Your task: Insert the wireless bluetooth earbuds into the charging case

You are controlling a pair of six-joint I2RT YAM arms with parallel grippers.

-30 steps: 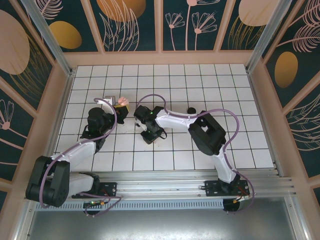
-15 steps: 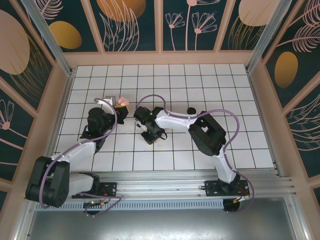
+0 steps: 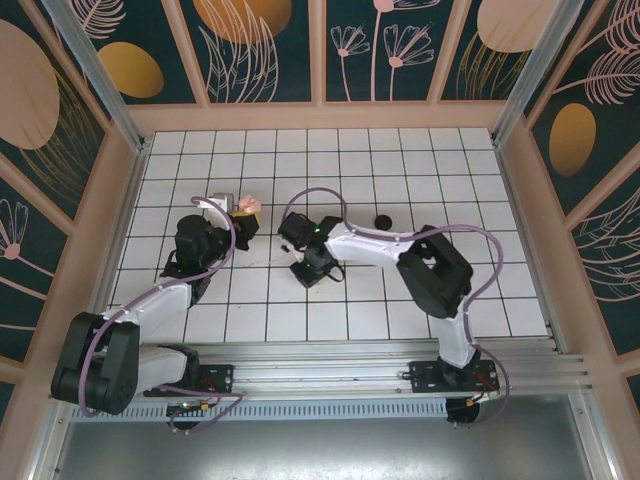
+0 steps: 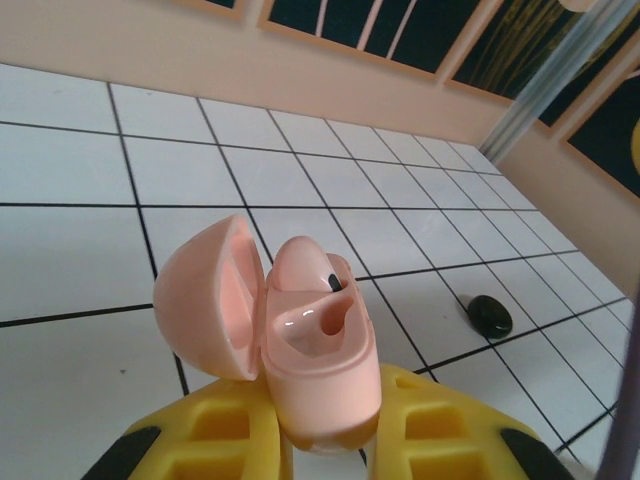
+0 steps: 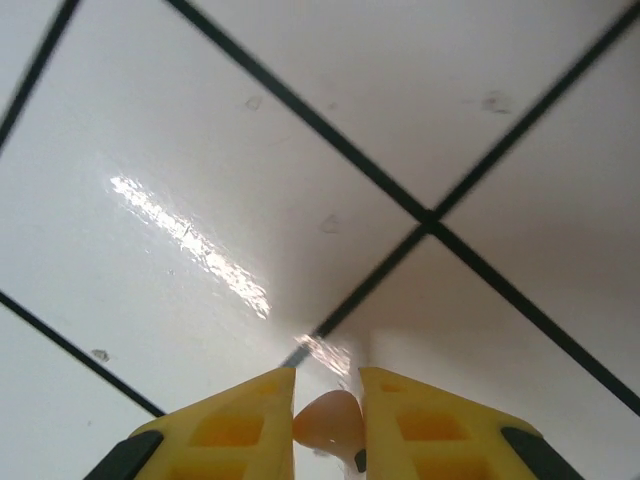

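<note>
right claw (image 5: pixel 328 415): your yellow fingers (image 5: pixel 230 425) are pinched on a pale pink earbud (image 5: pixel 328 422), a small, smooth, rounded piece, close over the white tiled table (image 5: pixel 200 150). your left claw (image 4: pixel 320 425) is clamped on the pink charging case (image 4: pixel 320 360), which stands upright with its lid (image 4: pixel 205 300) swung open to the left. look inside: a second pink earbud (image 4: pixel 300 265) with a dark spot sits in the far socket, and the near socket (image 4: pixel 325 320) shows its glossy hollow. a small dark rounded piece (image 4: pixel 490 315) lies on the tiles, off to the right.
</note>
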